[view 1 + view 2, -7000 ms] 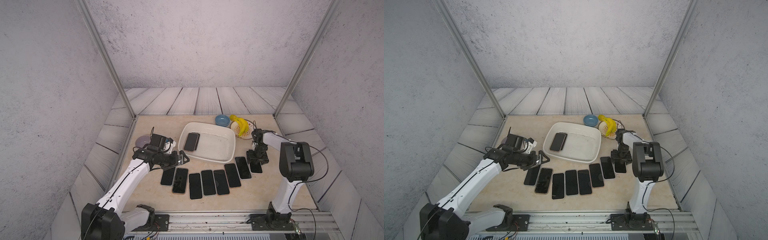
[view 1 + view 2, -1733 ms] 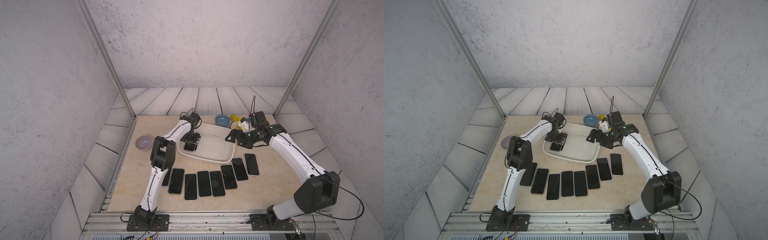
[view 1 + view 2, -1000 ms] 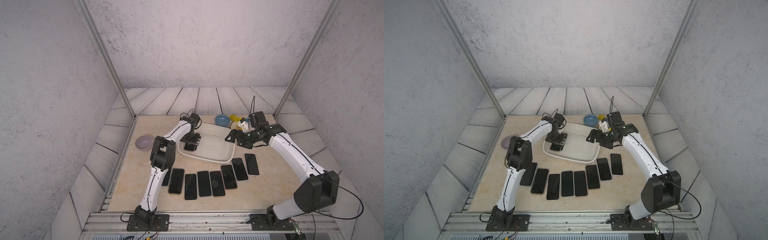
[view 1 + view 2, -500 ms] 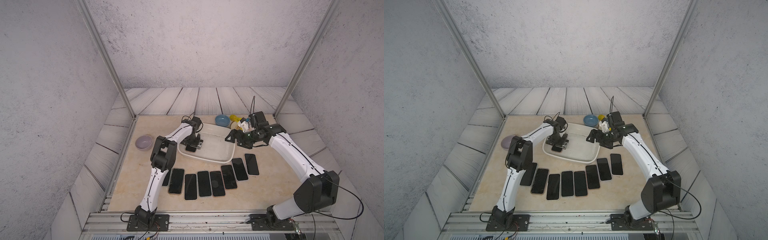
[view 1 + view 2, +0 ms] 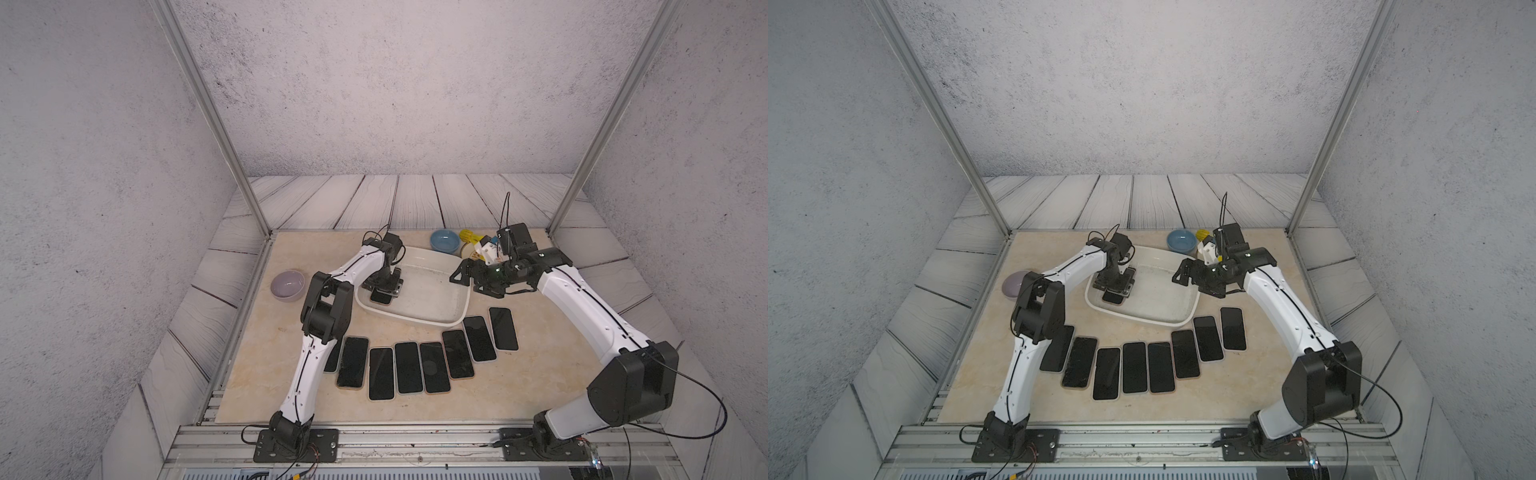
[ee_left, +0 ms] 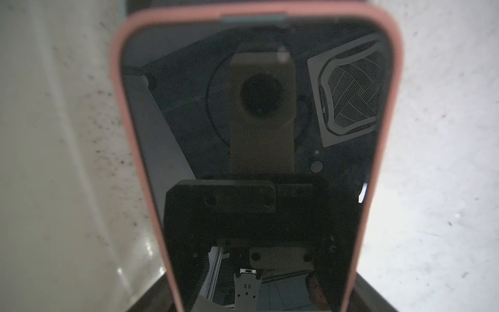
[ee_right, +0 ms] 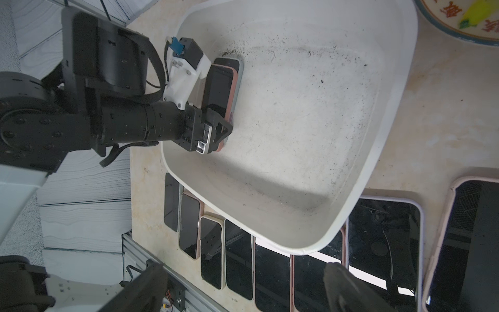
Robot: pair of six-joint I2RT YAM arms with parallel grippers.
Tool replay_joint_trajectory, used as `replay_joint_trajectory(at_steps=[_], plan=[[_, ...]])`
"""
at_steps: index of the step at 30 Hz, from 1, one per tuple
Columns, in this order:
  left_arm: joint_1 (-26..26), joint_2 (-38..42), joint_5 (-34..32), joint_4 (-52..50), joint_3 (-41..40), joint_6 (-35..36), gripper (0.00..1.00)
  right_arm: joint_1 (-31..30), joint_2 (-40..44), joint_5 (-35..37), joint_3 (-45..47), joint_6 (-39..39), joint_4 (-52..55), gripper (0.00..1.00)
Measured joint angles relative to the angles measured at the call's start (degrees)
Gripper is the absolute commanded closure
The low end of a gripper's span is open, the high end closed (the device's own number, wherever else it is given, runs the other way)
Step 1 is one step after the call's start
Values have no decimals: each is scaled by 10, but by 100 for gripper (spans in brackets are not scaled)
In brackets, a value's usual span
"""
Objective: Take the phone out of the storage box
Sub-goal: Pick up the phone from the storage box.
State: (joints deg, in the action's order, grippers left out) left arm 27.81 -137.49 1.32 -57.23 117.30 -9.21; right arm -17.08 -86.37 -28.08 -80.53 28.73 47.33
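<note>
Hand status, left arm: the left hand (image 5: 384, 289) is down inside the shallow white plastic storage box (image 5: 415, 319) and points at its floor. Its fingers are set wide astride the black-screened phone in a pink case (image 6: 256, 162), one at each long edge. They press on the case rather than merely flank it.

Relation governing the next move: the phone lies at the box's left end, close beside the left wall and directly beneath this hand. Its long axis runs roughly from the near rim toward the far rim. The hand spans the short axis, toward the end nearer the robot's base rather than at mid-length.

The right hand (image 5: 471, 279) hangs above the box's opposite, right-hand rim, fingers spread wide and empty, well apart from the phone. The left arm is plainly the nearer.

Beyond the near rim, a curved row of dark-screened phones (image 5: 409, 368) lies on the beige stone-look bench (image 5: 257, 374).

Assessment: the step in hand is the grasp. It calls for a firm closure across the phone's width, then a vertical lift clearing the wall. Held off-centre, the phone may droop at its far end.
</note>
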Motion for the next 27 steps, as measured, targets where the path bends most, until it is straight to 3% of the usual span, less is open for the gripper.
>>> replay_joint_trajectory(at_steps=[6,27], plan=[[0,3,6,-17,0,0,49,0,0,-3,16,3,-8,4],[0,103,113,-38,-9,-52,53,-1,0,-4,35,12,-28,4]])
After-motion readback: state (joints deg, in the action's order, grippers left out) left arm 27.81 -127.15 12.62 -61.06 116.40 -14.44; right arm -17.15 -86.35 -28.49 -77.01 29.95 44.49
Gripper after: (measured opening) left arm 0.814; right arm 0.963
